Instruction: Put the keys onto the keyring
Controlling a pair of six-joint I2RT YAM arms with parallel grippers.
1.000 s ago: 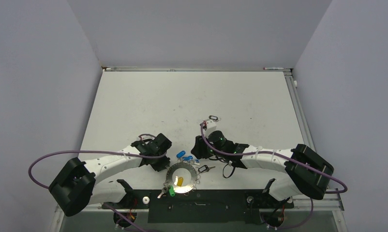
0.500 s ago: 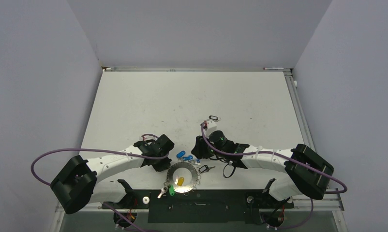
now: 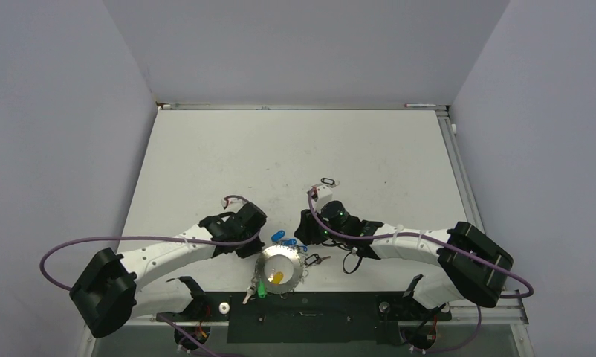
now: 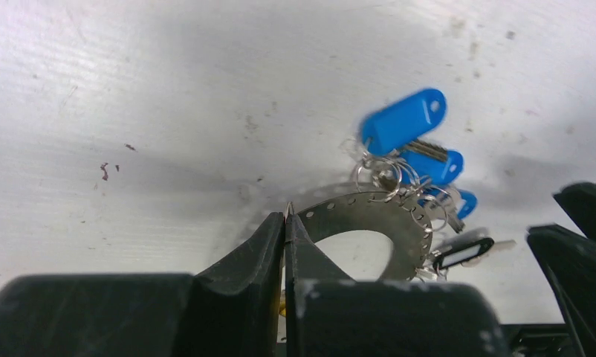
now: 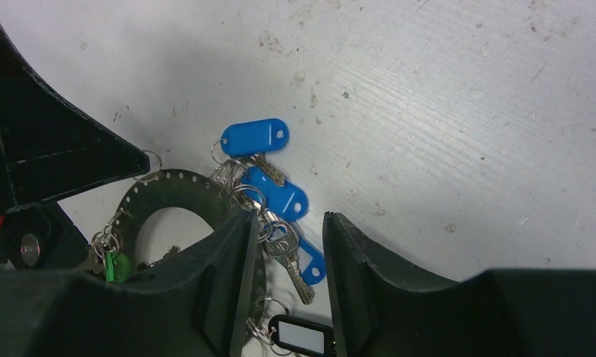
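Note:
The grey keyring lies near the front edge, with blue-tagged keys, a black-tagged key, a yellow tag and a green tag on its loops. My left gripper is shut on a small wire loop at the keyring's rim. My right gripper is open and hovers near the blue-tagged keys beside the keyring's rim. A separate black-tagged key lies alone further back.
The black base bar runs along the near edge just in front of the keyring. The two grippers face each other a few centimetres apart. Purple cables loop beside both arms.
My left gripper has shifted slightly toward the back and left, and the keyring has shifted and tilted with it. The right arm has stayed put.

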